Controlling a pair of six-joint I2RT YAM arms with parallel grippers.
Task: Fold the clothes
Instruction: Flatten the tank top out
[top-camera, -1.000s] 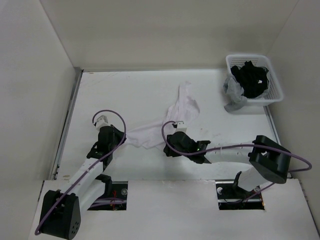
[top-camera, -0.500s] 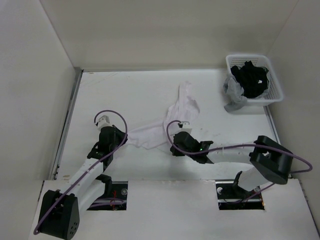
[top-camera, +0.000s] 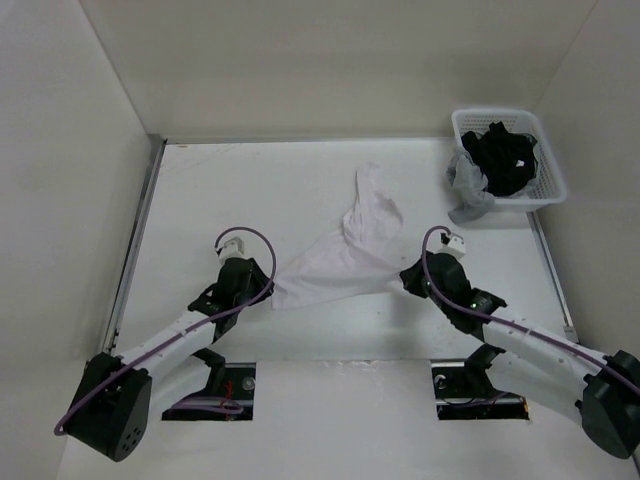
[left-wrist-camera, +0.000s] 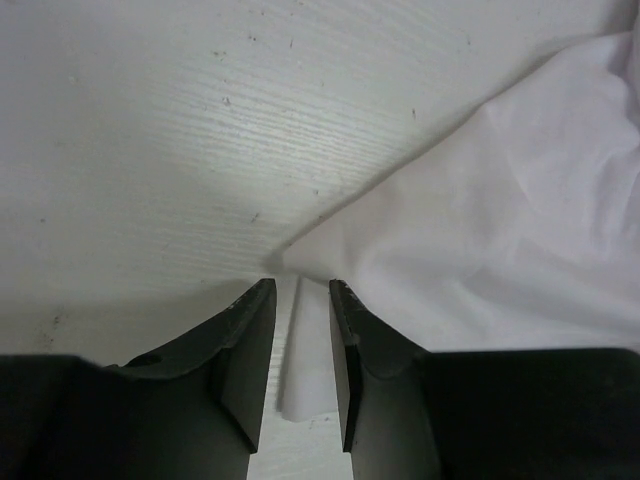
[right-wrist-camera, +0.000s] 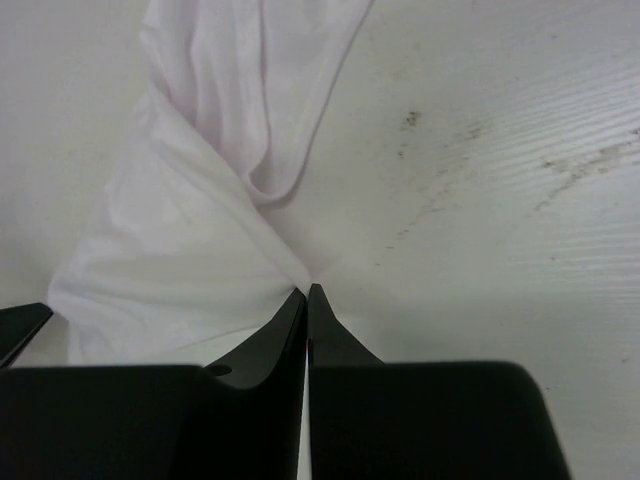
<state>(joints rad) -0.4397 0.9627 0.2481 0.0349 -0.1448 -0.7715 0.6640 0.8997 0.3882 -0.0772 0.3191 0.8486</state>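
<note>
The clothes (top-camera: 335, 268), a thin white garment, lie stretched across the table between my two grippers, with a narrower part running back toward (top-camera: 372, 190). My left gripper (top-camera: 266, 291) is at its left corner. In the left wrist view the left gripper (left-wrist-camera: 300, 285) stands open, and a strip of the clothes (left-wrist-camera: 500, 230) lies loose between the fingers. My right gripper (top-camera: 407, 278) is at the garment's right corner. In the right wrist view the right gripper (right-wrist-camera: 307, 290) is shut, its tips pinching the edge of the clothes (right-wrist-camera: 180, 250), which fan away from them.
A white basket (top-camera: 552, 187) stands at the back right, holding dark garments (top-camera: 503, 155), with a grey cloth (top-camera: 468, 190) hanging over its left rim. Walls close in the table at the left, back and right.
My right gripper shut on the garment's edge and swung right, pulling the cloth out wide. My left gripper shifted right and toward the near edge, then opened off the left corner.
</note>
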